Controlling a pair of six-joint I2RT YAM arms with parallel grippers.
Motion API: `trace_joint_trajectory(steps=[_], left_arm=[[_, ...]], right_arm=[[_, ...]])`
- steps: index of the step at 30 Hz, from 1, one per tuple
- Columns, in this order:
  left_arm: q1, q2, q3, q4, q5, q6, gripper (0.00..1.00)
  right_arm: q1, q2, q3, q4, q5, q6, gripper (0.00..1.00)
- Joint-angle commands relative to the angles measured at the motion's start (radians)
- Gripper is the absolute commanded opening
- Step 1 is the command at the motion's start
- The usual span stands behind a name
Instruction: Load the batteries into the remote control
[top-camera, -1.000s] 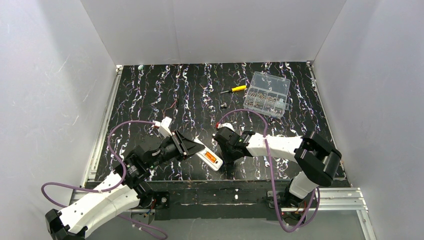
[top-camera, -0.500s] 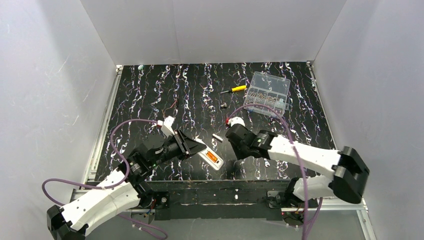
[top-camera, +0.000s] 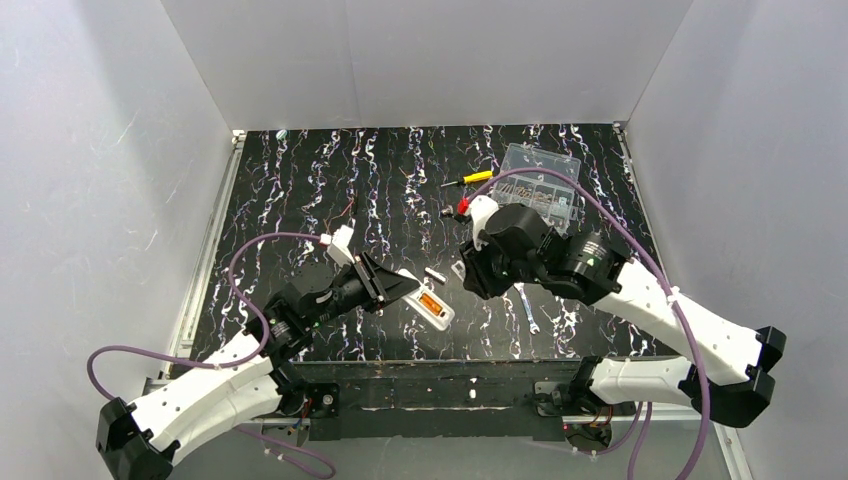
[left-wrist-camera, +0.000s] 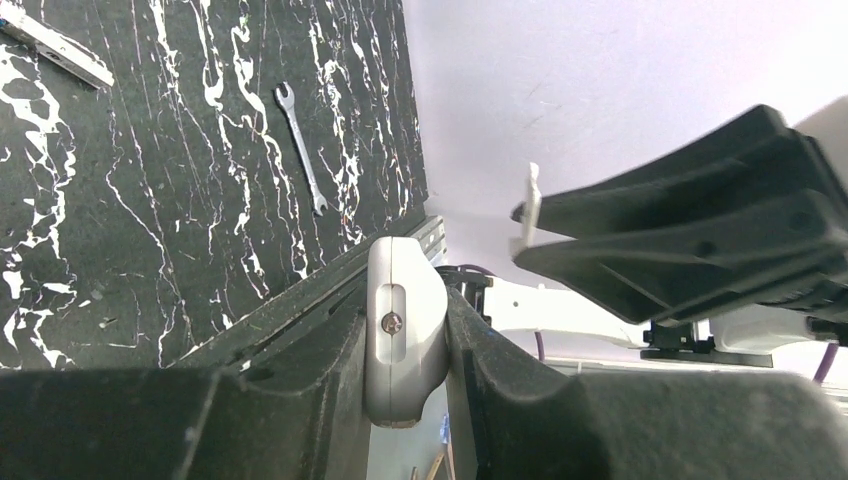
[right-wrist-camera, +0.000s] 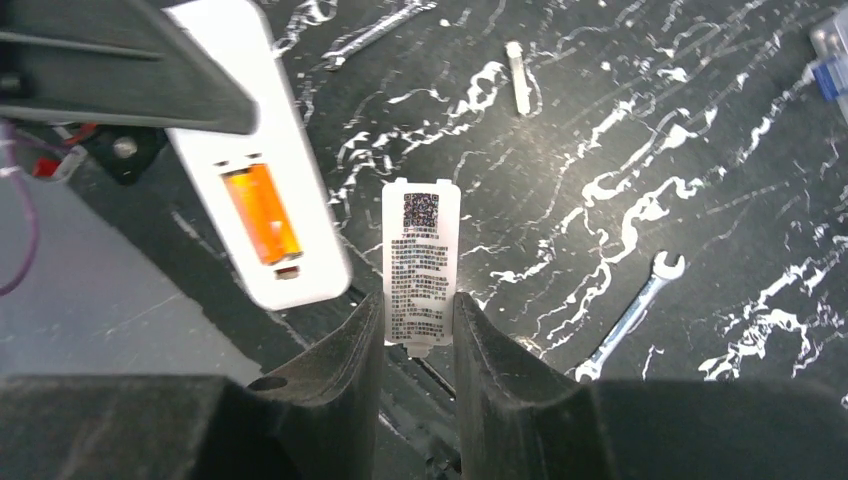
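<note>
left gripper (left-wrist-camera: 405, 335) is clamped on the one white remote (right-wrist-camera: 312, 258), two orange batteries (right-wrist-camera: 262, 213) in it. right gripper (right-wrist-camera: 420, 322) pinches one labelled cover (right-wrist-camera: 421, 255); one spanner (right-wrist-camera: 630, 318) on the counter (right-wrist-camera: 700, 150) to its right.

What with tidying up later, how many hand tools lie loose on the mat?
2. A yellow screwdriver lies at the far side beside the clear box; a small wrench lies nearer the front, by the right arm. Others may be hidden beneath it.
</note>
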Motion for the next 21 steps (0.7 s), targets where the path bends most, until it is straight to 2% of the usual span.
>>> trace_joint_trajectory(steps=[1,8,21], left_arm=[[0.005,0.010,0.019,0.105,-0.004,0.002,0.00],[0.005,0.006,0.036,0.074,-0.032,0.010,0.00],[0.006,0.016,0.033,0.122,-0.038,-0.010,0.00]], right_arm=[[0.008,0.029,0.112,-0.074,-0.124,-0.056,0.23],[0.048,0.106,0.224,-0.147,-0.107,-0.056,0.22],[0.112,0.177,0.244,-0.120,-0.142,-0.093,0.21]])
